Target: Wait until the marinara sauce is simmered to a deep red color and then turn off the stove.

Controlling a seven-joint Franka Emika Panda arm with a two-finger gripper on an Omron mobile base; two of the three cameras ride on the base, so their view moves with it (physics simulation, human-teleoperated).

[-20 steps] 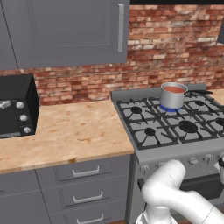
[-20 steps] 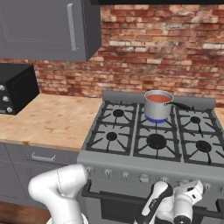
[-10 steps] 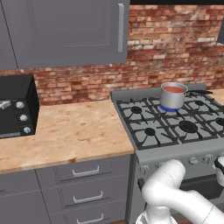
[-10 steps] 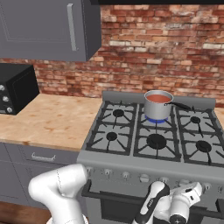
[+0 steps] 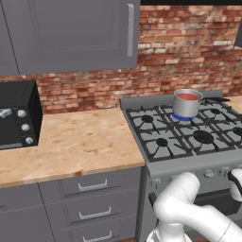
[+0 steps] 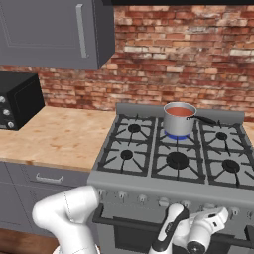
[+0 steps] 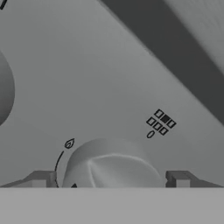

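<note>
The marinara sauce (image 6: 179,112), an orange-red surface in a steel saucepan (image 5: 186,105), sits over a blue flame on the far middle burner of the stove (image 6: 149,171), right of the wooden worktop (image 5: 66,142) and black countertop oven (image 5: 17,114). The hand (image 7: 109,183) is low at the stove's front panel, its fingertips (image 7: 40,179) spread apart either side of a round knob (image 7: 111,168). Panel markings near this knob: a small flame symbol (image 7: 69,143), a burner-position grid (image 7: 161,122) and a "0" (image 7: 150,134).

Arm (image 6: 67,216): glossy white rounded links, dark joints. Pincer (image 7: 108,180): two small grey square-tipped fingers (image 7: 40,178).
</note>
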